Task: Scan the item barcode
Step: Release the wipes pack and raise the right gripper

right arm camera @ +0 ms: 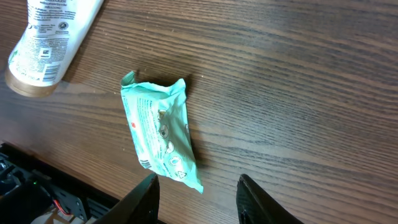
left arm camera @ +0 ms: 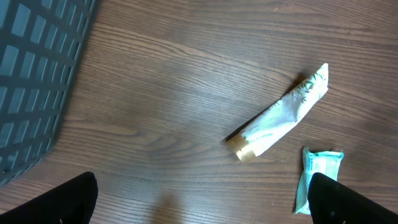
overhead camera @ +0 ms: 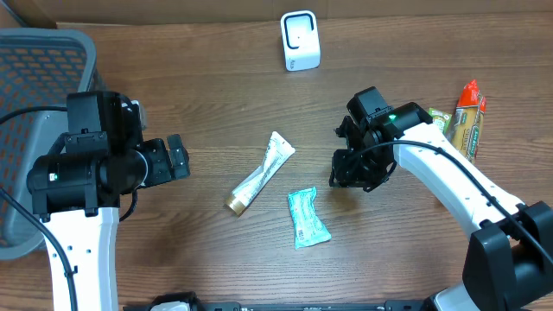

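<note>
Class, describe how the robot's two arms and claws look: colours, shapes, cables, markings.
Both arms pair chunky black joint housings with white links: left arm, right arm. Thin black cables trail along each. A small green light glows on the right wrist. The left claw and right claw are black throughout.

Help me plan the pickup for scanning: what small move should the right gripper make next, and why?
Probably shift the right gripper toward the packet, then lower over it. Its jaws stand open and empty. In the wrist view the packet lies flat on the table, mostly ahead of the fingers, not between them.
</note>
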